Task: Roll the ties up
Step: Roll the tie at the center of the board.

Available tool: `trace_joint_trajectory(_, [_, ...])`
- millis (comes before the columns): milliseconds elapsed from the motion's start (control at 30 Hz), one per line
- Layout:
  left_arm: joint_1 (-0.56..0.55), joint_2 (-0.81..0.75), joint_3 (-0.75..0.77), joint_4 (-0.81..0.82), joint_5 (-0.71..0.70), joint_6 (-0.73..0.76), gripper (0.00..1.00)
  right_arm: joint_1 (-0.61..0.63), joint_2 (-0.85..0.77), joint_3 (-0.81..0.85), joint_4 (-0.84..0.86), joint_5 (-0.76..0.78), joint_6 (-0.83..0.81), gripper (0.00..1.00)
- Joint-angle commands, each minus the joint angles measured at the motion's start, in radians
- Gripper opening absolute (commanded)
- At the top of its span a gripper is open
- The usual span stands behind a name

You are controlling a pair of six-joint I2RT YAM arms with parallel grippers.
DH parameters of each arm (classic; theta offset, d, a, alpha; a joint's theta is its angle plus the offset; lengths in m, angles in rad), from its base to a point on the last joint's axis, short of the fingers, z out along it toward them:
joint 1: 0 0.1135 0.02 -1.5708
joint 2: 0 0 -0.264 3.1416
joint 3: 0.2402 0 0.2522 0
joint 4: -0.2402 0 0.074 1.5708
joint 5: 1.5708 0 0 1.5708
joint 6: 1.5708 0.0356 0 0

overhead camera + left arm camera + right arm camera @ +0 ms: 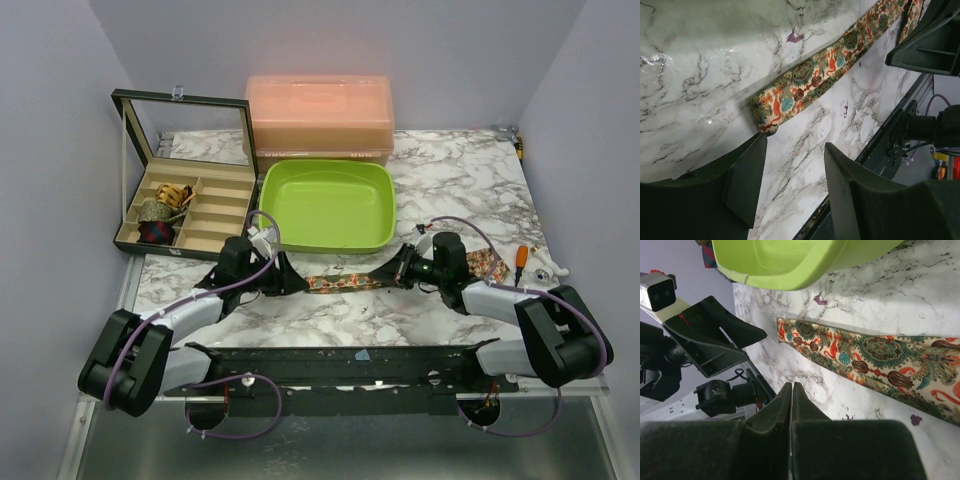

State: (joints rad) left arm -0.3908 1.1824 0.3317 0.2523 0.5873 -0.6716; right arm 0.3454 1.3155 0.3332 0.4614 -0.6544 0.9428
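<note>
A floral tie (pixel 345 282) lies flat on the marble table, stretched from between the two grippers toward the right edge. It shows in the left wrist view (pixel 810 82) with its end slightly folded, and in the right wrist view (pixel 870 357). My left gripper (pixel 290 282) is open and empty, just short of the tie's left end (pixel 765 112); its fingers (pixel 747 172) straddle bare marble. My right gripper (pixel 400 270) is shut on nothing, hovering beside the tie (pixel 791 390). Rolled ties (pixel 165 205) sit in the box.
A lime-green tray (pixel 328 205) stands just behind the tie. A black compartment box (pixel 190 205) with its lid up is at the back left. A peach plastic case (pixel 320 120) is behind the tray. Small orange and white items (pixel 535 265) lie at the right edge.
</note>
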Motion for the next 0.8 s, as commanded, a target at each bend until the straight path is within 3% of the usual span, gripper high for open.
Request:
trace_joint_trajectory(0, [0.002, 0.068, 0.011, 0.142, -0.007, -0.028, 0.5, 0.04, 0.072, -0.036, 0.2, 0.097, 0.079, 0.04])
trace_joint_trajectory(367, [-0.014, 0.22, 0.054, 0.174, -0.01, -0.062, 0.43, 0.042, 0.121, -0.043, 0.069, 0.199, 0.017, 0.03])
trace_joint_trajectory(467, [-0.023, 0.241, 0.084, 0.192, 0.039, -0.057, 0.28, 0.042, 0.142, -0.037, -0.007, 0.256, -0.009, 0.03])
trace_joint_trajectory(600, [-0.038, 0.236, 0.108, 0.189, 0.063, -0.061, 0.17, 0.041, 0.17, -0.036, -0.059, 0.321, 0.007, 0.02])
trace_joint_trajectory(700, [-0.045, 0.208, 0.112, 0.175, 0.063, -0.06, 0.0, 0.041, 0.183, -0.03, -0.074, 0.328, 0.003, 0.01])
trace_joint_trajectory(767, [-0.045, 0.174, 0.113, 0.143, 0.058, -0.056, 0.0, 0.043, 0.182, -0.026, -0.051, 0.296, -0.006, 0.01])
